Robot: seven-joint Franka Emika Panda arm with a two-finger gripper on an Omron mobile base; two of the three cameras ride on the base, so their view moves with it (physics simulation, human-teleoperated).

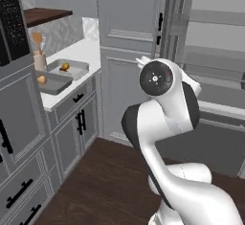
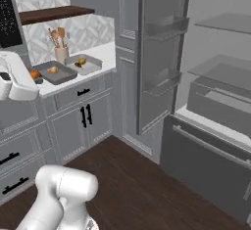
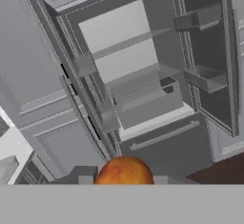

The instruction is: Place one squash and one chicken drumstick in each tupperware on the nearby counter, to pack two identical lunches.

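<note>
Two grey tupperware trays sit side by side on the white counter (image 1: 79, 49). The nearer tray (image 1: 55, 86) holds a yellow-tan squash (image 1: 42, 79), and the farther tray (image 1: 76, 70) holds another squash (image 1: 64, 66). The same trays appear in the right base view, nearer (image 2: 61, 76) and farther (image 2: 90, 67). My gripper (image 3: 125, 179) is shut on an orange-brown chicken drumstick (image 3: 125, 170), whose rounded end fills the gap between the fingertips. In the right base view the drumstick (image 2: 34, 74) shows beside my white hand, in front of the counter's left part.
A beige crock of wooden utensils (image 2: 61, 52) stands behind the trays, under a dark wooden shelf (image 2: 54, 13). To the right the fridge stands open, its door (image 2: 162, 53) swung out with racks, shelves (image 2: 220, 67) and a drawer inside. Dark wood floor (image 2: 137, 185) lies below.
</note>
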